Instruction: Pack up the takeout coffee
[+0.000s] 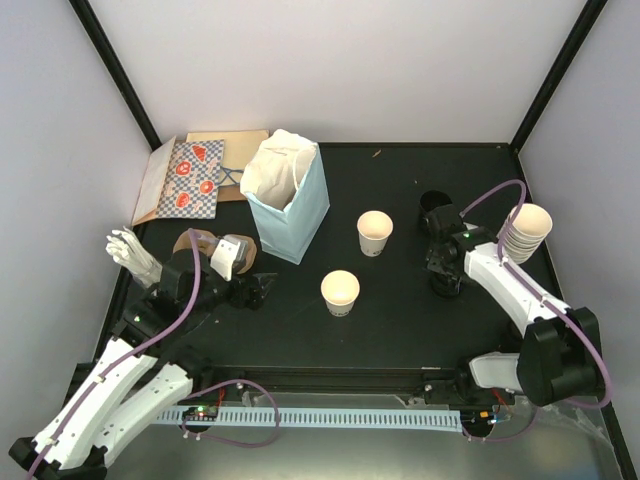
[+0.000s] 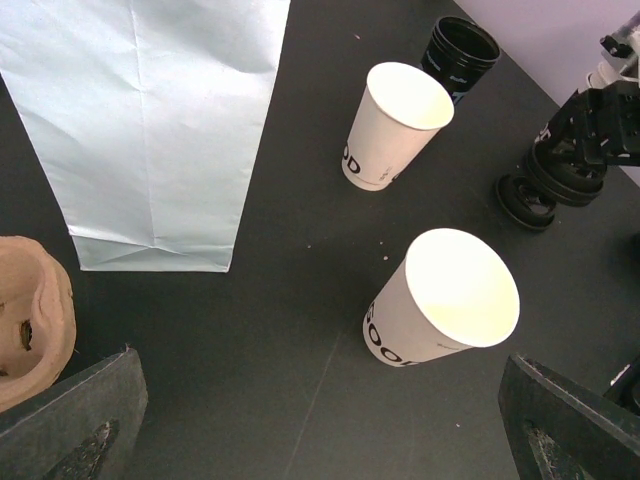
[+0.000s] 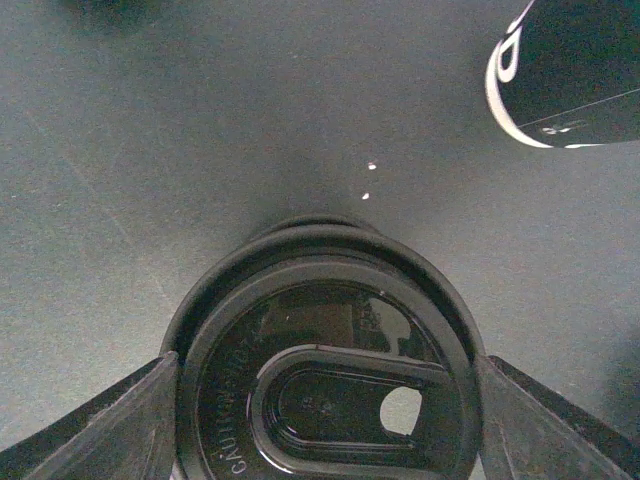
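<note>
Two open-topped paper cups stand upright on the black table (image 1: 400, 335), the near cup (image 1: 340, 291) just in front of the far cup (image 1: 375, 231), the two apart and both right of the light blue paper bag (image 1: 298, 205). The bag stands upright, its mouth open and white paper showing inside. To the right, the right gripper (image 1: 445, 280) reaches down over a black lid (image 3: 330, 390), its fingers set against either side of the rim. Whether the lid is clear of the table cannot be told. A black cylinder (image 1: 434, 204) stands just behind that gripper, and a stack of cups (image 1: 528, 232) sits near the table's right edge. At left, the left gripper (image 2: 318, 355) hangs with its jaws spread wide, holding nothing, beside a brown cardboard carrier (image 2: 30, 320).
</note>
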Motion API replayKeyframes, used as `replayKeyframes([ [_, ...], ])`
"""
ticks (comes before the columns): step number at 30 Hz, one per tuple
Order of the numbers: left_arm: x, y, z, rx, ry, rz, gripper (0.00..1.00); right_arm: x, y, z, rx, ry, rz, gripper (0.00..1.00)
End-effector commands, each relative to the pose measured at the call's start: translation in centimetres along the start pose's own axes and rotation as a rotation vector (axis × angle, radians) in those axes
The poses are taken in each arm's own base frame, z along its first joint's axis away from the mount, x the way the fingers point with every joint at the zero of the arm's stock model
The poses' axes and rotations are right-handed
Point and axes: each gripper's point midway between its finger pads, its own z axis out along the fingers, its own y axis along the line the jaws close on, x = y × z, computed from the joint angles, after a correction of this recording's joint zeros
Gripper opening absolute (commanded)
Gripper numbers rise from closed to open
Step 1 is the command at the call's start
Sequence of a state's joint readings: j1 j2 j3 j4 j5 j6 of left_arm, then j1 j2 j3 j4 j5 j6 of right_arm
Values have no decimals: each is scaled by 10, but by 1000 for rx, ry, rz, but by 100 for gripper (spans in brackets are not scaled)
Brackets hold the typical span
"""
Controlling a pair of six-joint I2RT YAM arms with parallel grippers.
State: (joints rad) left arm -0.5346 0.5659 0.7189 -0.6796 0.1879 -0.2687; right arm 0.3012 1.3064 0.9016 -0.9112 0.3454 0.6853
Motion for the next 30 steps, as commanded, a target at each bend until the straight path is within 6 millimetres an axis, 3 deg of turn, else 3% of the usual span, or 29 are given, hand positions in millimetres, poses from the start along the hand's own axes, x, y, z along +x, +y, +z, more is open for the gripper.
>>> replayKeyframes([
  [1, -5, -7, 0, 31, -18, 19, 99, -5, 10, -1, -90, -61, 17, 78],
  [4, -5, -6, 0, 28, -16, 18, 99, 3, 10, -4, -73, 0, -6, 78],
  [6, -4, -6, 1, 28, -14, 17, 99, -4, 5, -13, -24, -46, -15, 79],
  [8, -5, -6, 1, 30, -17, 19, 99, -10, -3, -8, 23, -106, -14, 78],
  [11, -4, -6, 2, 29, -7, 19, 99, -2, 2, -9, 22, -18, -39, 78],
  [14, -4, -7, 2, 36, -6, 20, 99, -4, 10, -2, -31, -78, -22, 78],
  [16, -5, -6, 2, 30, -11, 22, 99, -1, 11, -8, -19, -15, -33, 78],
  [18, -3, -7, 2, 32, -4, 16, 99, -8, 10, -20, 10, -75, -30, 78],
  [20, -4, -8, 2, 38, -12, 22, 99, -14, 9, -8, 4, -157, -29, 78],
  [21, -5, -8, 2, 37, -16, 25, 99, -10, 17, -4, -40, -113, -35, 77],
  [23, -4, -7, 3, 30, -7, 22, 99, -10, 15, -19, 32, -66, -40, 77],
  [25, -2, -8, 3, 38, 5, 18, 99, -23, 12, -38, 96, -200, -49, 78],
  [26, -3, -9, 3, 40, -2, 22, 99, -26, 14, -32, 87, -253, -49, 78],
  [28, -5, -9, 3, 41, -11, 29, 99, -9, 23, -10, 2, -134, -97, 76],
  [30, -3, -8, 4, 35, 3, 23, 99, -13, 11, -28, 147, -135, -90, 76],
])
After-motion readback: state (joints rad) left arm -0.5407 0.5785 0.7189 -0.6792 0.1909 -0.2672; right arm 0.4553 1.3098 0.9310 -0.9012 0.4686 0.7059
